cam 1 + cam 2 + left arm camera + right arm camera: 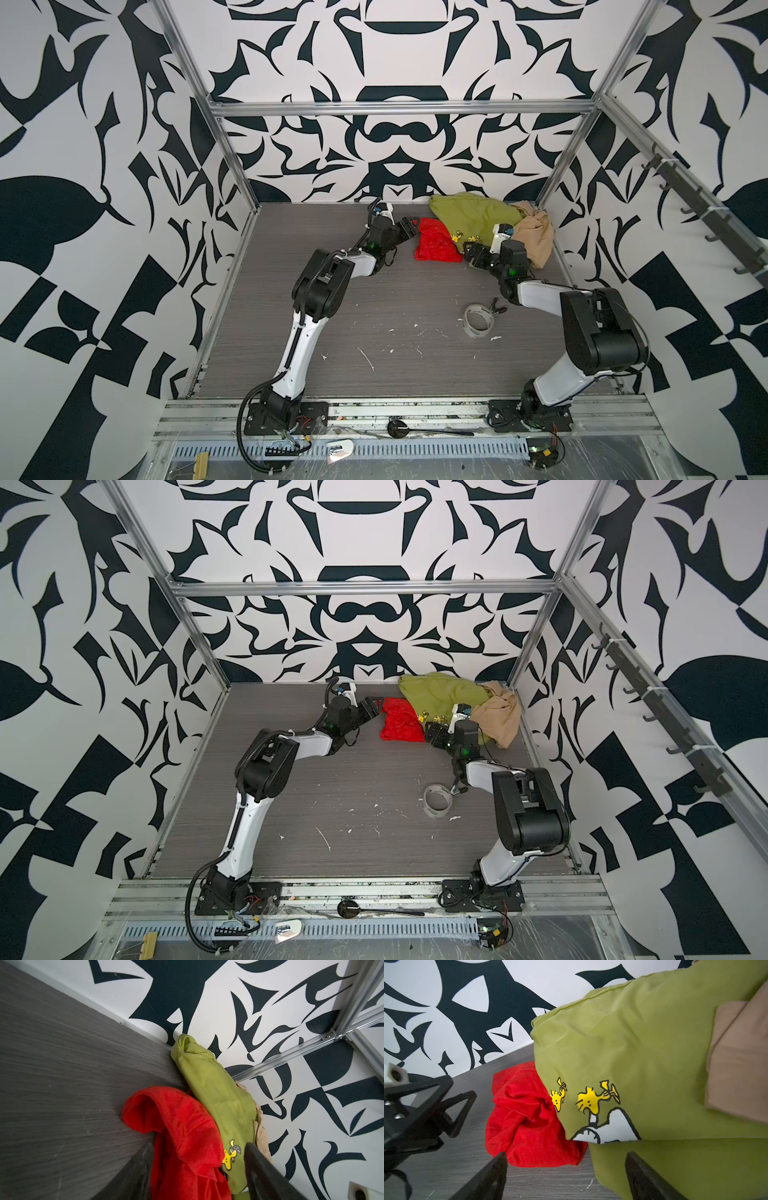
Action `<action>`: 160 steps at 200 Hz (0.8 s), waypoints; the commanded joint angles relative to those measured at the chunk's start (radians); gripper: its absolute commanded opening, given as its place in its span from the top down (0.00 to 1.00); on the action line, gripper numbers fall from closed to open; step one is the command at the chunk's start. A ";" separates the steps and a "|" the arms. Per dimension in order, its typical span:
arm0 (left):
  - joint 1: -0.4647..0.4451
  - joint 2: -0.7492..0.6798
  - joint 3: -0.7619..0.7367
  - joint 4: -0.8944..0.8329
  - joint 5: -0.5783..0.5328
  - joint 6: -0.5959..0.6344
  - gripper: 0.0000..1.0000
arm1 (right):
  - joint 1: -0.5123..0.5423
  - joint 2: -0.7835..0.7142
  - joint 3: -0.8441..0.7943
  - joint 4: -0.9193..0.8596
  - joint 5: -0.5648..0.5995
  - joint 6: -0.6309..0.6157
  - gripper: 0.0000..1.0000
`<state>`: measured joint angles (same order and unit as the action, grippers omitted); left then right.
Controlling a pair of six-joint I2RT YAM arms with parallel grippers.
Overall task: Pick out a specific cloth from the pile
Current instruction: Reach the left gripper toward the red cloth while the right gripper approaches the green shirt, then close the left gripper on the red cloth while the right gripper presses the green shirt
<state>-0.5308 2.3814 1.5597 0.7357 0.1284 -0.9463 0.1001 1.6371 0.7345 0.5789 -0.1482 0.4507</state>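
Note:
The pile sits in the far right corner: the red cloth (pixel 436 243) (pixel 401 727) lies at its left edge, partly under an olive-green shirt (pixel 469 216) (pixel 440 692) with yellow birds, and a beige garment (pixel 536 237) (pixel 500 717) lies at the right. My left gripper (pixel 411 226) (pixel 376 706) is at the cloth's far left corner. In the left wrist view its jaws (pixel 199 1147) stand apart with a fold of the red cloth (pixel 187 1136) between them. My right gripper (pixel 471 251) (pixel 432 733) (pixel 566 1155) is open at the pile's near edge, where the red cloth (pixel 529 1122) meets the green shirt (pixel 633 1053).
A roll of clear tape (pixel 478 321) (pixel 437 800) lies on the grey table beside the right forearm, with white scraps scattered nearer the front. The patterned back wall and an aluminium corner post (pixel 557 174) stand right behind the pile.

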 commanded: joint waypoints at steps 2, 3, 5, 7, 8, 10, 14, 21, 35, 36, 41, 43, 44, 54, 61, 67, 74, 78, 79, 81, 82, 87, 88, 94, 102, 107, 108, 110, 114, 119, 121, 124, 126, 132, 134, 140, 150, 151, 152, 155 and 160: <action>-0.008 0.032 0.030 0.067 0.001 -0.041 0.29 | 0.007 -0.012 0.040 0.047 -0.015 0.027 0.09; -0.009 0.033 0.030 0.067 0.002 -0.040 0.29 | 0.006 -0.011 0.042 0.048 -0.016 0.028 0.09; -0.010 0.035 0.031 0.067 0.001 -0.041 0.29 | 0.007 -0.010 0.042 0.049 -0.018 0.030 0.09; -0.009 0.037 0.031 0.067 0.001 -0.042 0.29 | 0.007 -0.008 0.044 0.049 -0.019 0.031 0.09; -0.009 0.038 0.032 0.067 0.000 -0.043 0.29 | 0.007 -0.006 0.045 0.050 -0.020 0.032 0.09; -0.010 0.040 0.032 0.067 -0.002 -0.043 0.29 | 0.008 -0.005 0.046 0.051 -0.022 0.034 0.09; -0.010 0.045 0.034 0.067 -0.003 -0.046 0.29 | 0.009 0.000 0.050 0.052 -0.026 0.037 0.09; -0.009 0.057 0.041 0.068 -0.001 -0.054 0.30 | 0.011 0.010 0.057 0.055 -0.036 0.045 0.09; -0.010 0.078 0.061 0.067 0.002 -0.074 0.32 | 0.013 0.035 0.078 0.058 -0.068 0.067 0.09; -0.010 0.080 0.063 0.067 0.002 -0.074 0.32 | 0.011 0.036 0.078 0.059 -0.070 0.068 0.09; -0.010 0.089 0.075 0.062 0.007 -0.080 0.34 | 0.012 0.046 0.087 0.058 -0.083 0.077 0.09; -0.010 0.094 0.080 0.059 0.009 -0.083 0.35 | 0.012 0.048 0.090 0.058 -0.089 0.079 0.09; -0.010 0.095 0.082 0.057 0.010 -0.084 0.35 | 0.012 0.049 0.090 0.058 -0.092 0.081 0.09; -0.009 0.110 0.106 0.042 0.015 -0.093 0.35 | 0.012 0.062 0.107 0.057 -0.118 0.092 0.08; -0.010 0.119 0.116 0.041 0.013 -0.099 0.36 | 0.012 0.068 0.115 0.051 -0.130 0.099 0.08; -0.010 0.127 0.125 0.042 0.010 -0.106 0.36 | 0.012 0.073 0.122 0.047 -0.138 0.105 0.08; -0.009 0.137 0.137 0.044 0.009 -0.112 0.36 | 0.012 0.075 0.128 0.043 -0.143 0.108 0.08; -0.010 0.142 0.142 0.045 0.009 -0.115 0.36 | 0.012 0.076 0.133 0.042 -0.146 0.109 0.08; -0.009 0.144 0.142 0.045 0.009 -0.116 0.36 | 0.012 0.076 0.133 0.041 -0.146 0.108 0.08; -0.009 0.146 0.146 0.045 0.008 -0.117 0.37 | 0.013 0.076 0.134 0.040 -0.146 0.109 0.07; -0.009 0.147 0.146 0.045 0.008 -0.117 0.37 | 0.012 0.076 0.134 0.039 -0.147 0.110 0.08; -0.010 0.152 0.152 0.045 0.006 -0.118 0.37 | 0.013 0.078 0.137 0.036 -0.148 0.111 0.07; -0.010 0.152 0.155 0.044 0.006 -0.118 0.37 | 0.014 0.078 0.137 0.035 -0.148 0.111 0.07; -0.010 0.157 0.160 0.044 0.005 -0.118 0.37 | 0.014 0.079 0.139 0.035 -0.148 0.113 0.07; -0.010 0.163 0.170 0.041 0.002 -0.119 0.38 | 0.016 0.079 0.140 0.034 -0.148 0.117 0.07; -0.009 0.166 0.176 0.039 0.003 -0.119 0.39 | 0.015 0.079 0.141 0.033 -0.149 0.118 0.07; -0.009 0.166 0.176 0.038 0.003 -0.119 0.39 | 0.015 0.079 0.141 0.034 -0.148 0.119 0.07; -0.010 0.167 0.180 0.037 0.002 -0.120 0.39 | 0.015 0.080 0.141 0.033 -0.148 0.120 0.07; -0.010 0.172 0.186 0.033 0.003 -0.121 0.40 | 0.016 0.079 0.143 0.033 -0.149 0.121 0.07; -0.009 0.175 0.192 0.029 0.003 -0.120 0.40 | 0.018 0.079 0.144 0.033 -0.148 0.123 0.07; -0.010 0.177 0.194 0.027 0.002 -0.121 0.40 | 0.018 0.079 0.144 0.033 -0.148 0.123 0.06; -0.009 0.179 0.199 0.023 0.002 -0.123 0.41 | 0.019 0.079 0.144 0.033 -0.148 0.123 0.06; -0.009 0.181 0.202 0.020 0.002 -0.124 0.41 | 0.020 0.079 0.145 0.033 -0.148 0.123 0.06; -0.008 0.187 0.211 0.012 0.003 -0.127 0.41 | 0.021 0.079 0.146 0.033 -0.148 0.124 0.06; -0.008 0.189 0.214 0.010 0.004 -0.128 0.41 | 0.021 0.079 0.146 0.032 -0.148 0.125 0.06; -0.008 0.195 0.220 0.007 0.004 -0.131 0.42 | 0.022 0.078 0.146 0.032 -0.148 0.125 0.06; -0.008 0.203 0.227 0.008 0.006 -0.138 0.42 | 0.023 0.075 0.145 0.031 -0.148 0.124 0.06; -0.009 0.205 0.228 0.008 0.006 -0.137 0.43 | 0.023 0.075 0.146 0.030 -0.148 0.125 0.06; -0.008 0.205 0.228 0.008 0.006 -0.137 0.43 | 0.023 0.074 0.146 0.030 -0.148 0.125 0.06; -0.009 0.206 0.231 0.008 0.006 -0.139 0.43 | 0.023 0.074 0.145 0.029 -0.148 0.125 0.06; -0.008 0.209 0.234 0.008 0.008 -0.142 0.44 | 0.024 0.073 0.145 0.028 -0.147 0.123 0.06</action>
<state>-0.5373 2.5515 1.7550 0.7425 0.1352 -1.0622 0.1150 1.7309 0.8463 0.5869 -0.2836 0.5655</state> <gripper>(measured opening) 0.575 0.938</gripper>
